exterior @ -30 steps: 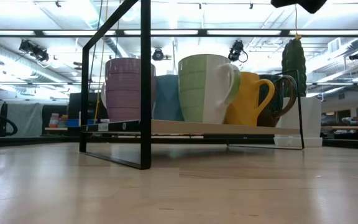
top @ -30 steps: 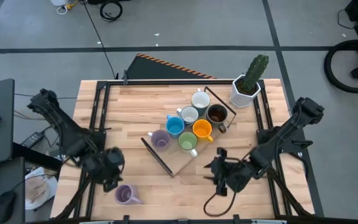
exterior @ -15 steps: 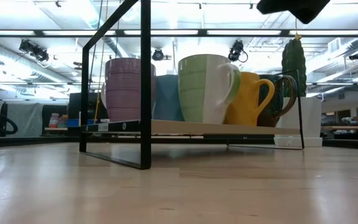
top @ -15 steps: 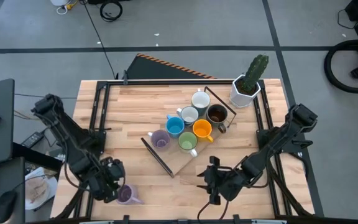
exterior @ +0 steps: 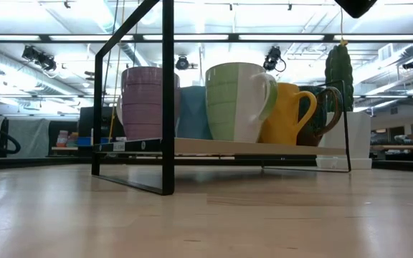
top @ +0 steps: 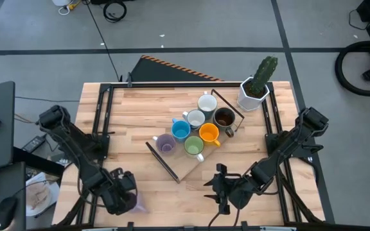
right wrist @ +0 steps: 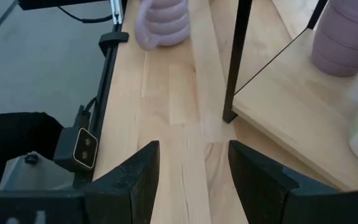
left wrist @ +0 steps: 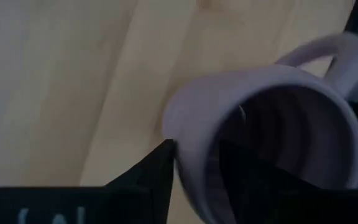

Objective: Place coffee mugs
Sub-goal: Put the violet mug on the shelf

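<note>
Left wrist view: lilac mug's (left wrist: 272, 130) rim sits between left gripper (left wrist: 194, 168) fingers.

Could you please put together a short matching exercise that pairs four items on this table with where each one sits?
Items:
1. Loose lilac ribbed ceramic mug
2. White angular pot with the green cactus
3. Round orange ceramic mug
4. Right hand

Places:
A. On the wooden rack board, among the other mugs
B. Far right corner of the table
C. Over bare wood near the table's front edge, holding nothing
D. Front left corner, with the left hand straddling its rim

Pairs: 1-D, 2-B, 3-A, 4-C
</note>
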